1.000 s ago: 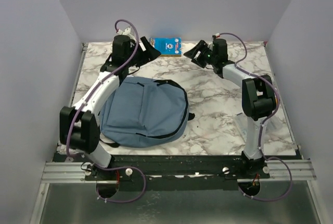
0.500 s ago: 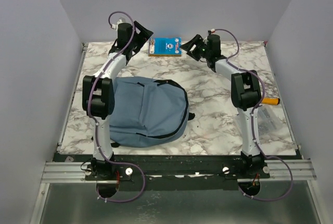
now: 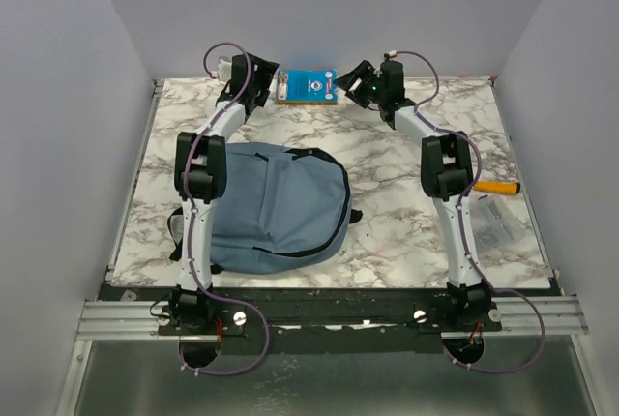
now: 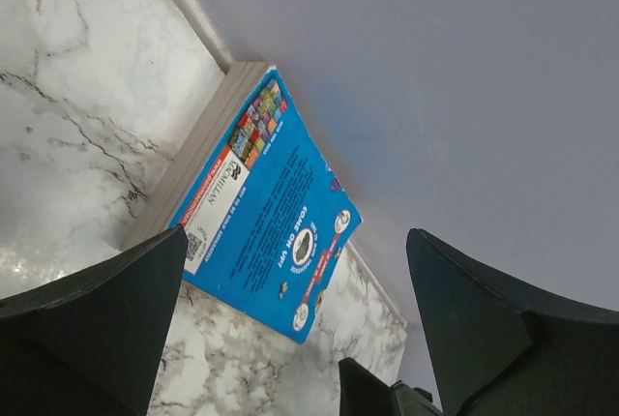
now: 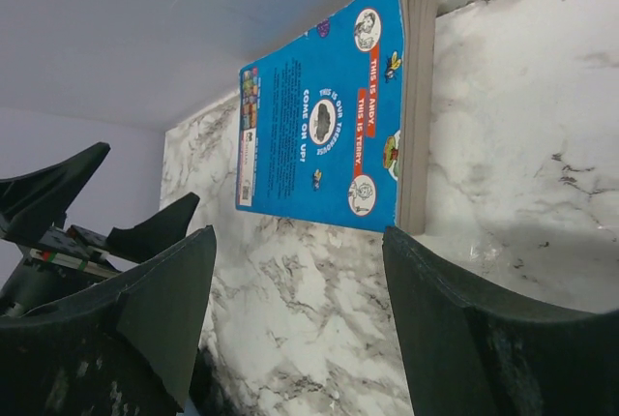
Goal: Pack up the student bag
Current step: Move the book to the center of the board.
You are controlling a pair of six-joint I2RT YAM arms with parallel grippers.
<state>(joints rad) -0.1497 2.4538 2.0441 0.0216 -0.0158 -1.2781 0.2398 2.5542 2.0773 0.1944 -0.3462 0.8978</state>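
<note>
Beside the book [image 3: 308,86], left gripper [image 3: 268,85], right gripper [image 3: 347,85] closer

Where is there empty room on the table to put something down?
Biggest bare patch: the marble between the blue backpack and the right arm. Also bare: the far right corner behind that arm. Crowded: the back wall, where the open left gripper and right gripper flank the blue book, and the right edge, with an orange-handled tool and clear packet.

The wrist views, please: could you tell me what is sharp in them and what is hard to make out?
Left wrist: the blue book is sharp, print visible; the near fingers are dark, showing little detail. Right wrist: likewise, cover lettering legible, fingers dark.
</note>
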